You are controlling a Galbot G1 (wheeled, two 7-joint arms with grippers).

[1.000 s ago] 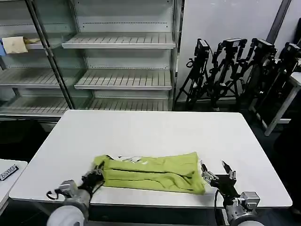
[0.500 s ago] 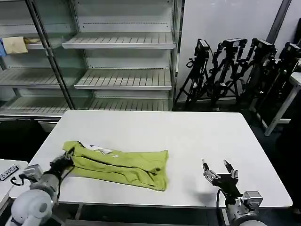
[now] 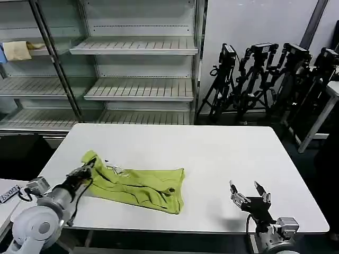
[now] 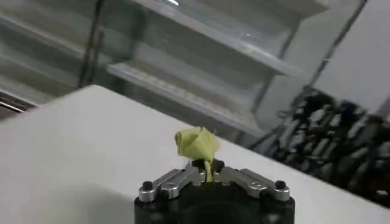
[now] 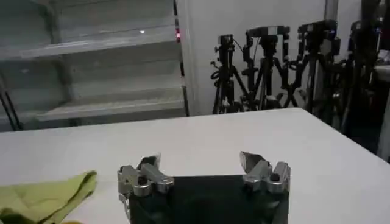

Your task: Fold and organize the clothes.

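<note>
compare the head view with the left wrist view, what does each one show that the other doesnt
Head view alone: the whole lime T-shirt lying crumpled on the white table, and the right hand open over the table's near right edge, apart from the cloth. Left wrist view alone: a close look at the left hand pinched shut on a bunched tuft of shirt fabric. Both share: the left hand gripping the T-shirt, the tabletop, the shelving and the tripods behind.

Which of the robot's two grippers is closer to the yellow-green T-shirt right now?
The left. The left gripper has its fingers shut on the T-shirt at its left end. The right gripper is open, apart from the shirt, over bare table to its right.
</note>
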